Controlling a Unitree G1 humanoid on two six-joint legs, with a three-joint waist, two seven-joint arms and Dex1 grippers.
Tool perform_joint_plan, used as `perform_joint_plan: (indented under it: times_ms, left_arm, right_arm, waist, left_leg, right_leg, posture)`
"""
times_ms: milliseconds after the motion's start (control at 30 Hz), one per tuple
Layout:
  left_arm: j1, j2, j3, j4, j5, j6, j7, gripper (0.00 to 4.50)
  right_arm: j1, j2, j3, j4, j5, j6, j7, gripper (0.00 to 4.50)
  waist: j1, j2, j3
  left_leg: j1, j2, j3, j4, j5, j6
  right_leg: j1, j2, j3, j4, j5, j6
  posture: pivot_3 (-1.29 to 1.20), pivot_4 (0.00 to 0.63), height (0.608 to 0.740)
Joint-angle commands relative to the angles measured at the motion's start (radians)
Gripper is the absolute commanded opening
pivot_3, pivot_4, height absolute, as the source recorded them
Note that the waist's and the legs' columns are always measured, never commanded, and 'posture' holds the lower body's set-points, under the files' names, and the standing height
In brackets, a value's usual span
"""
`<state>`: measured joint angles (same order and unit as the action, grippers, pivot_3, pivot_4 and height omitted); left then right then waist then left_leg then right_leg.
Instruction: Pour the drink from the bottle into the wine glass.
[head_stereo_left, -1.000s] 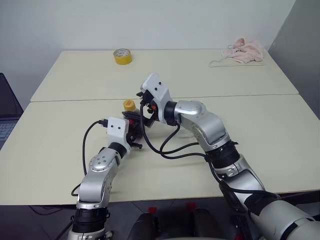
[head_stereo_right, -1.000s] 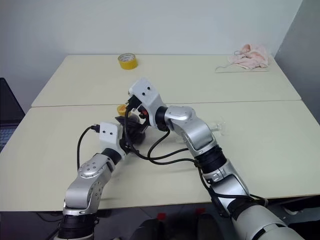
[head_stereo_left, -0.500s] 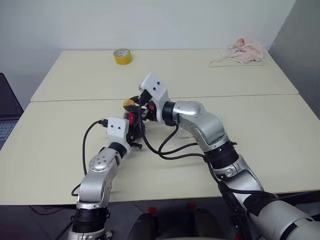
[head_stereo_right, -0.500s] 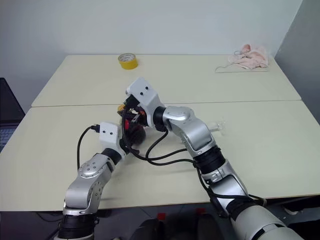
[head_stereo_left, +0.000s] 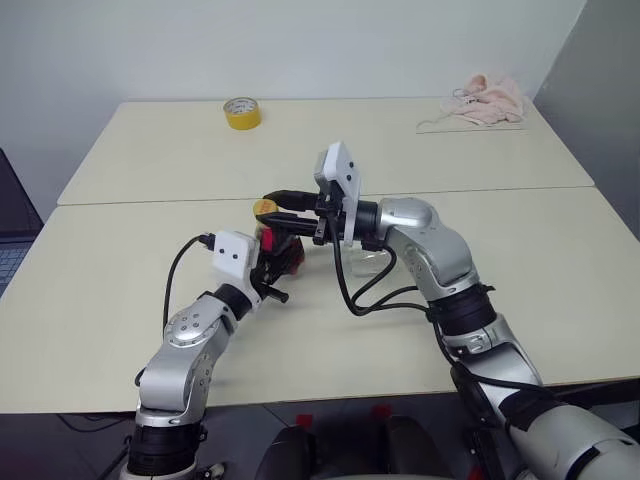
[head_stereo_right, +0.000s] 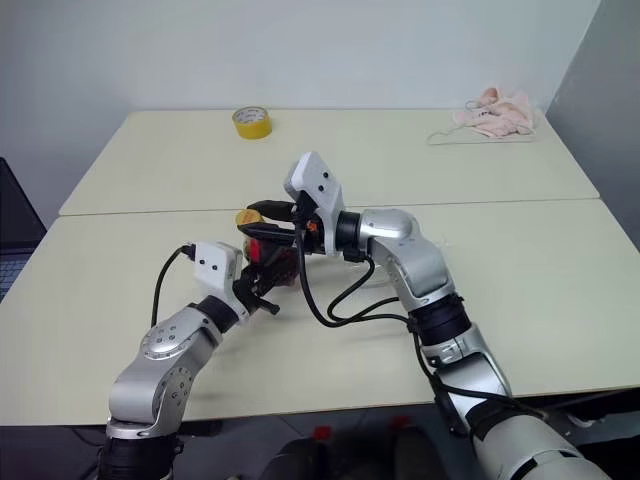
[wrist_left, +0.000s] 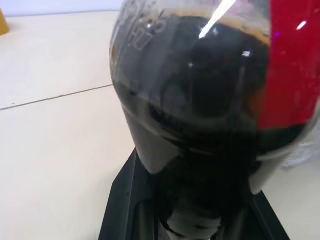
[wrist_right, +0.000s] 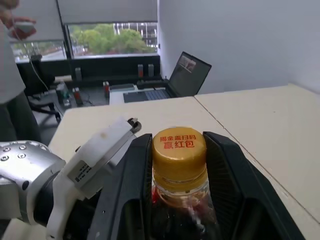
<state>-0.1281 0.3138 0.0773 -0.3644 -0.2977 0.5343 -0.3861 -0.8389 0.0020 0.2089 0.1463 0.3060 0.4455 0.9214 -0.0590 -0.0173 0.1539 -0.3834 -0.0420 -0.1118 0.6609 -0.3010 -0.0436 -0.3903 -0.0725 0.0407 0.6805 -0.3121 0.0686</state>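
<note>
From the head cameras: the bottle (head_stereo_left: 278, 250) is upright over the cream table (head_stereo_left: 130, 290), just in front of the seam between the two tabletops. The left gripper (head_stereo_left: 272, 268) is clamped tight around its round lower body. The right gripper (head_stereo_left: 272, 204) comes in level from the right, and its black fingers sit either side of the yellow cap (head_stereo_left: 264, 208), closed in on it. The wine glass (head_stereo_left: 372, 262) is just right of the bottle, mostly hidden behind the right forearm. Further back there's a roll of yellow tape (head_stereo_left: 242, 112) and a pink cloth (head_stereo_left: 485, 98), both well apart from the action.

Left wrist cam: bottle body (wrist_left: 210, 95) is right up close, the drink (wrist_left: 200, 100) dark and nearly reaching the shoulder, red label (wrist_left: 294, 65) on one side, black fingers (wrist_left: 130, 200) hugging the base.

Right wrist cam: cap dead centre between the two fingers (wrist_right: 127, 190), touching or as good as. A laptop (wrist_right: 185, 75) and a person (wrist_right: 12, 70) are in the background.
</note>
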Motion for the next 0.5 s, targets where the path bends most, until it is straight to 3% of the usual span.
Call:
perform_joint_plan:
  times_ms: [33,500]
  left_arm:
    - [0.011,0.009,0.009,0.025,-0.006,0.047,0.016,0.75]
    - [-0.004,0.007,0.008,0.033,0.023,0.028,0.065,0.73]
  right_arm:
    - [-0.006,0.093,0.031,-0.106,0.127,0.004,0.06,1.22]
    - [0.031,0.031,-0.002,-0.16,0.117,0.004,-0.052,1.21]
  waist:
    - [-0.005,0.001,0.001]
    - [0.007,0.001,0.0]
  left_leg:
    - [0.0,0.0,0.0,0.0,0.0,0.0]
    - [0.001,0.0,-0.002,0.001,0.0,-0.001]
  right_leg:
    - [0.0,0.0,0.0,0.0,0.0,0.0]
    - [0.001,0.0,-0.001,0.0,0.0,0.0]
  posture:
    - [0.0,0.15,0.74]
    - [0.0,0.15,0.74]
